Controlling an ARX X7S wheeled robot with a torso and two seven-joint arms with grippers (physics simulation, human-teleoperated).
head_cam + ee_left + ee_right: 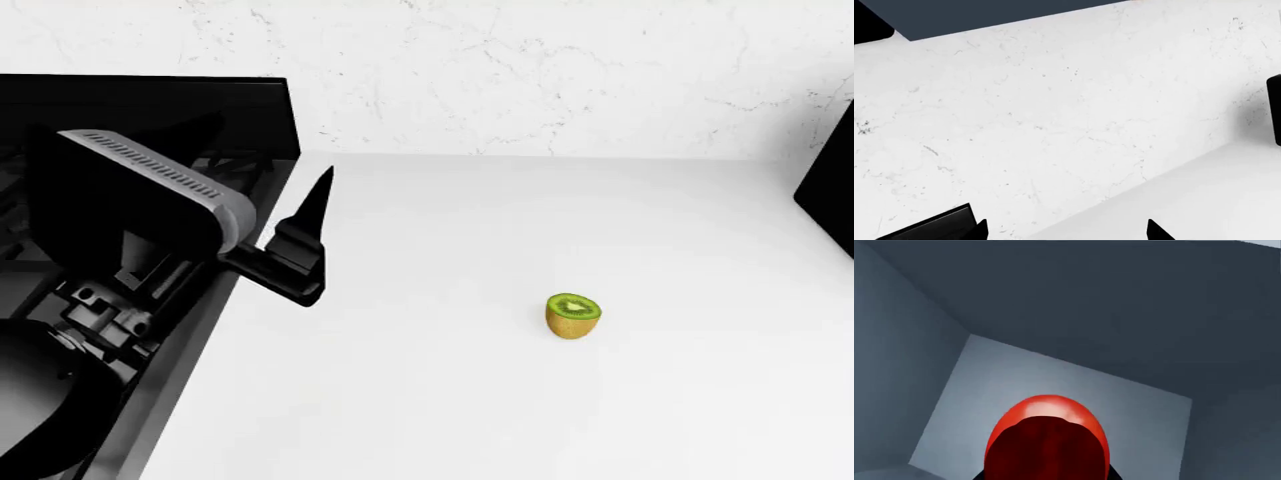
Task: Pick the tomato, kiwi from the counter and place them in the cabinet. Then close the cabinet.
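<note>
Filling the near edge of the right wrist view, the tomato (pixel 1047 440) is sitting at the right pincer, inside a grey-blue cabinet (pixel 1074 305) whose back panel and side walls are surrounding it. Only dark slivers of the right pincer are showing beneath the fruit, so whether it is gripping the tomato or merely touching it cannot be told.

On the head view, the left pincer (pixel 310 240) is hanging over the left part of the counter (pixel 441 400), beside the black stove (pixel 147 110). Its black fingers (pixel 318 205) are showing separated in the left wrist view, with nothing between them.

The kiwi (pixel 573 315) is resting on the counter, cut face turned upward, well apart from the left pincer and toward the robot's right.

The counter is plain white and smooth. A white marbled wall (pixel 534 70) is rising behind it. A dark object (pixel 830 190) is standing at the right edge.
</note>
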